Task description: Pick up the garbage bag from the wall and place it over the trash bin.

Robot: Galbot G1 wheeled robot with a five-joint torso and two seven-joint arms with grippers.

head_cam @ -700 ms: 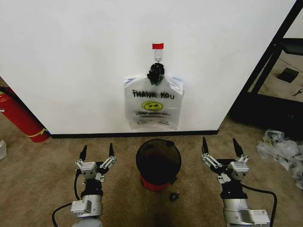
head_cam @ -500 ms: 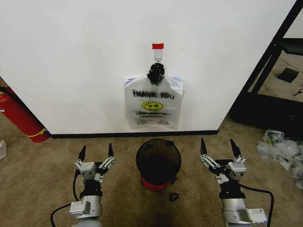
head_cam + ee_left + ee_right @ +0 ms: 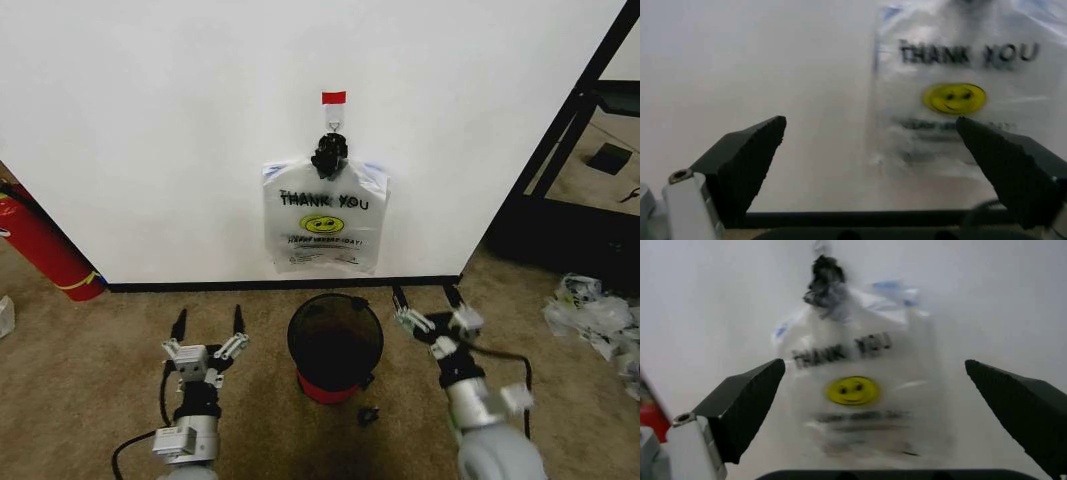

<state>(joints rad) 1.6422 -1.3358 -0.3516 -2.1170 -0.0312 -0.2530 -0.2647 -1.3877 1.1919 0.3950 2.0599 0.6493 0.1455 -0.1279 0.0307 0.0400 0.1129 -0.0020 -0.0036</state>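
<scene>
The only writing I can read stands on the thin translucent white plastic garbage bag [image 3: 325,217] hanging on the far white wall [image 3: 160,130]. Across its upper part runs "THANK YOU" in black capitals, clear from my head and from both wrist cameras. Below those words sits a yellow smiley face sign. Under the face runs a line of small dark print, too blurred for me to make out.

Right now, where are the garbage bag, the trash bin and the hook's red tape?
garbage bag [image 3: 322,226], head view, on the smiley face.
trash bin [image 3: 297,322], head view, on its rim.
red tape [image 3: 333,97], head view, strip's middle.
</scene>
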